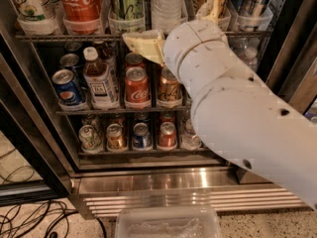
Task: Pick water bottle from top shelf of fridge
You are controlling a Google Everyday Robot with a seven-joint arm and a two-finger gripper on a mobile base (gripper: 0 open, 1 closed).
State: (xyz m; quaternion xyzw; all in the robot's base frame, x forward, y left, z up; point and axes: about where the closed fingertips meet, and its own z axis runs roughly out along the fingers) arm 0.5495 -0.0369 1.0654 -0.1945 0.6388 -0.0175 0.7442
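The water bottle (168, 6) is clear and ribbed and stands in a clear holder on the top shelf (64, 35) of the fridge (29, 133); its cap is out of view. My gripper (171, 18) is at the front of this shelf, at the end of my big white arm (237, 103). One cream finger (144, 44) shows below and left of the bottle, the other (214, 6) to its right. The fingers stand apart with the bottle's lower part between them. I cannot tell whether they touch it.
A Coca-Cola can (79, 4), a green can (126, 1) and another can (29, 6) stand left on the top shelf. Cans and a brown-drink bottle (99, 78) fill the lower racks. The steel base (163, 182), a clear tub (168, 224) and cables (29, 217) lie below.
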